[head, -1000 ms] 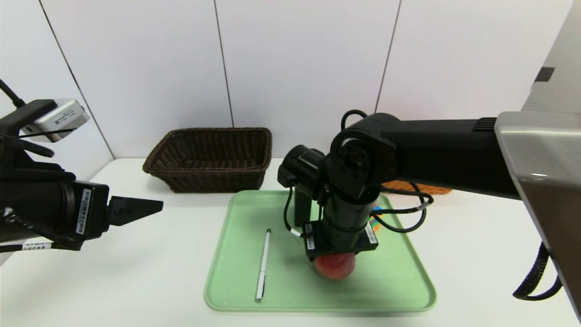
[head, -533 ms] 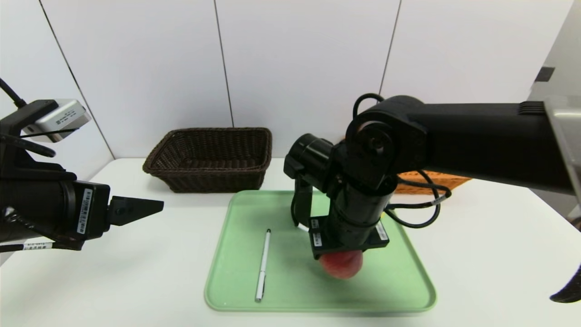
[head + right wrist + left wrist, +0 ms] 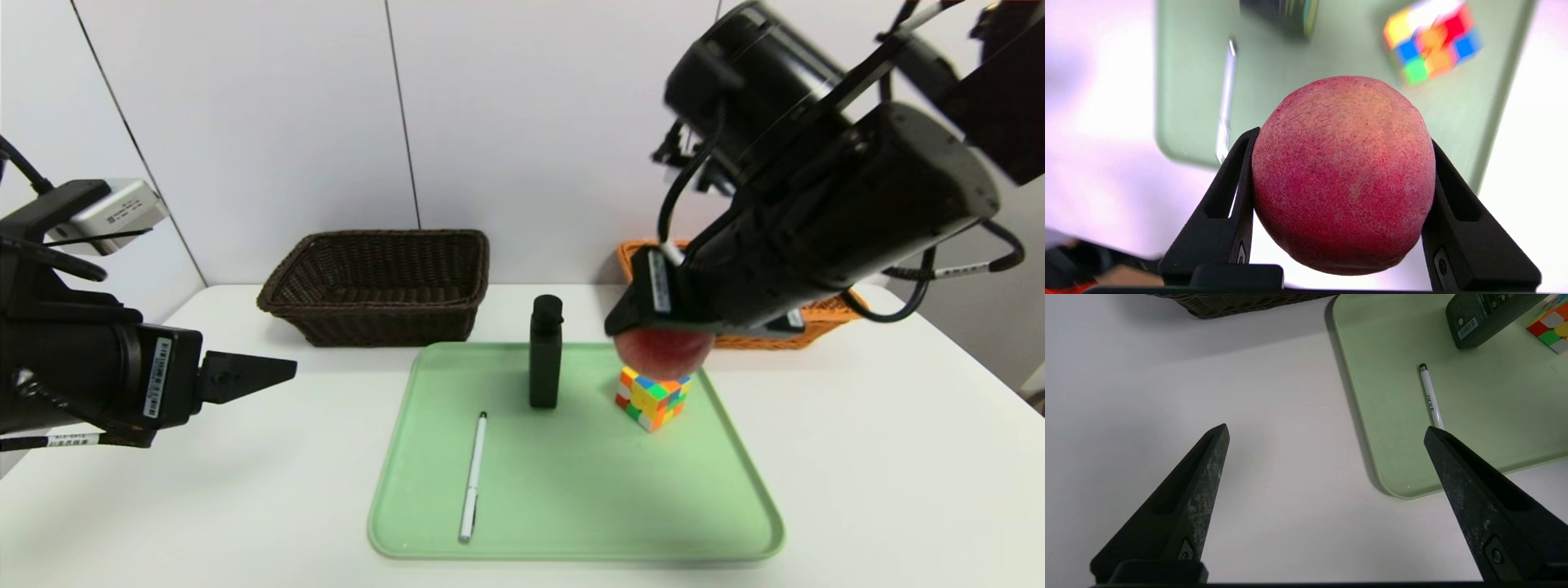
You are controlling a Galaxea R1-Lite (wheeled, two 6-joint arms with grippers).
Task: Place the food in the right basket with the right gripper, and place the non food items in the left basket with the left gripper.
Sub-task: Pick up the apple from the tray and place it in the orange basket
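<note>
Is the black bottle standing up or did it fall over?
Standing up. The black bottle stands straight on the green tray, cap on top.

Peach (image 3: pixel 663 351) now aloft, off tray (image 3: pixel 571 523)

Clamped between right gripper (image 3: pixel 1343 139) fingers: reddish peach (image 3: pixel 1343 175), lifted. Below it on tray: cube (image 3: pixel 652 398), upright black bottle (image 3: pixel 545 353), pen (image 3: pixel 473 476).
</note>
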